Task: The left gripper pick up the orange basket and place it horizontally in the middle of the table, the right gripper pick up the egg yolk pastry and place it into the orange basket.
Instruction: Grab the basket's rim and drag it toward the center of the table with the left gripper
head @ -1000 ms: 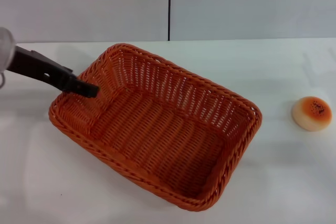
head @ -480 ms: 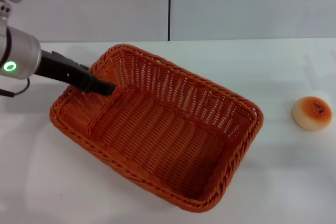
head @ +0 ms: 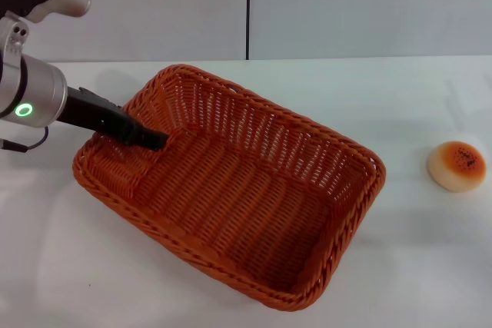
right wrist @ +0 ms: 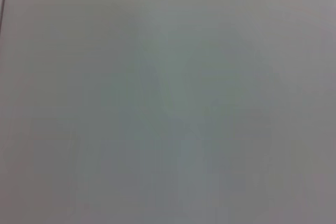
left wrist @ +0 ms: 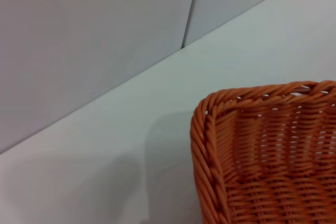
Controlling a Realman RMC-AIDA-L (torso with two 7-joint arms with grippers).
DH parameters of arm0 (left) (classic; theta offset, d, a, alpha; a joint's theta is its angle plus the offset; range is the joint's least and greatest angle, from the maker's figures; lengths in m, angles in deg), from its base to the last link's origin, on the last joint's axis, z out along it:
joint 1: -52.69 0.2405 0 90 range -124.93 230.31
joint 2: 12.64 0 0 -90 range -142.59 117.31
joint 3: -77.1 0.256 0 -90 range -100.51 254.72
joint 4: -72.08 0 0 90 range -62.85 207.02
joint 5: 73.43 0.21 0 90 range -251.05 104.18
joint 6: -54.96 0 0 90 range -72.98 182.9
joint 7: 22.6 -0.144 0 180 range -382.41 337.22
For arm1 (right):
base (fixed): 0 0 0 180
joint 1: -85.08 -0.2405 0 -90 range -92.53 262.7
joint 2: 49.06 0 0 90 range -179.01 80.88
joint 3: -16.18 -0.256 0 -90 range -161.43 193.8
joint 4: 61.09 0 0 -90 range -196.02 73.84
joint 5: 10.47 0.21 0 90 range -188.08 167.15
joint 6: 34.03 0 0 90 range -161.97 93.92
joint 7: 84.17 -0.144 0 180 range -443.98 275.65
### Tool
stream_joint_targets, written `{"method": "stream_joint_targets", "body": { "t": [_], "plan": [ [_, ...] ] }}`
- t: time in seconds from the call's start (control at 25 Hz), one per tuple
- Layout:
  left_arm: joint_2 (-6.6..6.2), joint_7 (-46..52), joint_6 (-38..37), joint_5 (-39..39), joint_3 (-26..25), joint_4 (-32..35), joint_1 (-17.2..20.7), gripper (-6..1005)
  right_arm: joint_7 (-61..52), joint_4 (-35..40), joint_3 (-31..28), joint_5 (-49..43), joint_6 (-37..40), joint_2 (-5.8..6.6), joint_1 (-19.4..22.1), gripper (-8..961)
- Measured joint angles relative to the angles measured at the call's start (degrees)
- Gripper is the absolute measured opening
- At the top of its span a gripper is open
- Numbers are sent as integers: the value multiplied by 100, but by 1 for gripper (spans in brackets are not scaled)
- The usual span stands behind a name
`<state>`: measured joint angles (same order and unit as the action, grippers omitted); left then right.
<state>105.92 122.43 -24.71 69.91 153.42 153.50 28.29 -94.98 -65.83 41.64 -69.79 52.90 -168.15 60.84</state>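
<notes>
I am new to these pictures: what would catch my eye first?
First the big orange basket, lying askew across the middle of the white table. The left arm's black tool reaches over its left end. Far smaller, the egg yolk pastry sits alone on the right.

**Basket centre-left, pastry far right**

The orange basket [head: 231, 190] sits on the surface [head: 415, 259], filling the middle and left of the head view and turned at a slant, one corner toward the back left and the opposite corner toward the front right. The left gripper [head: 150, 140] reaches in from the left over the basket's left rim, its tip down inside near the back-left corner, by the inner wall. The egg yolk pastry [head: 457, 165] lies on the surface well apart from the basket, off to its right near the right edge. Behind the surface stands a wall [head: 346, 5].
</notes>
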Motion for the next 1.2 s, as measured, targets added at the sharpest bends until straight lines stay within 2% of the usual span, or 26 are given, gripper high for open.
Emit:
{"method": "stream_joint_targets", "body": {
  "t": [0.36, 0.84, 1.0, 1.2],
  "plan": [
    [7, -26, -9, 27, 52, -4, -44, 743, 1, 14, -13, 0, -11, 7, -19, 662],
    [18, -36, 275, 155, 120, -75, -60, 287, 29, 17, -14, 4, -64, 9, -23, 662],
    [18, 88, 366, 137, 106, -105, -60, 187, 47, 22, -4, 4, -64, 9, -8, 662],
    [17, 814, 399, 164, -83, -133, -124, 183, 47, 26, -3, 4, -65, 9, -3, 662]
  ]
}}
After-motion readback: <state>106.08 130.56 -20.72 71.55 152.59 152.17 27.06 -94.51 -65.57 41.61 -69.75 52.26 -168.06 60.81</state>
